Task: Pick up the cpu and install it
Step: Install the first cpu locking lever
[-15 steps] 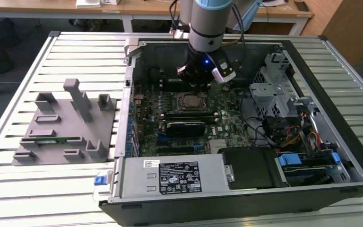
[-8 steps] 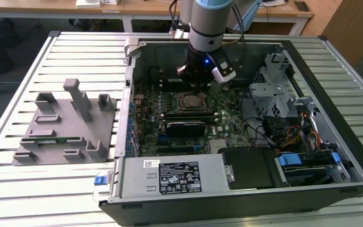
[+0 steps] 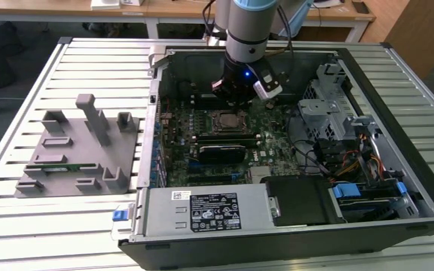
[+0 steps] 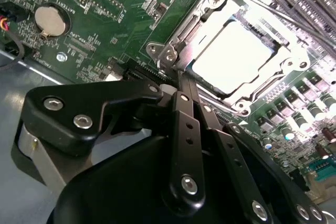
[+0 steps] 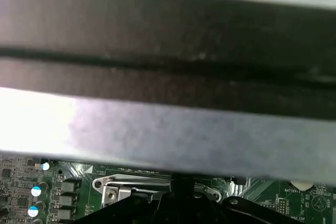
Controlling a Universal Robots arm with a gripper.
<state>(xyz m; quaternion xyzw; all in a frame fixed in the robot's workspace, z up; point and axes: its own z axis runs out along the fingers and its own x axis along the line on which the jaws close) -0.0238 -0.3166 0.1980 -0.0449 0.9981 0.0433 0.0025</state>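
CPU seated in its socket, gripper above it.

From the bench's left: the grey fixture plate (image 3: 77,152), then the open computer case (image 3: 398,169). Inside, the cpu (image 4: 239,56) lies in the motherboard (image 3: 202,121) socket; the gripper (image 4: 177,80), fingers together and empty, hangs at the socket's edge.

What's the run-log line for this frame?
end effector: shut, at socket edge | small silvery-white square cpu: seated in metal socket frame | green motherboard
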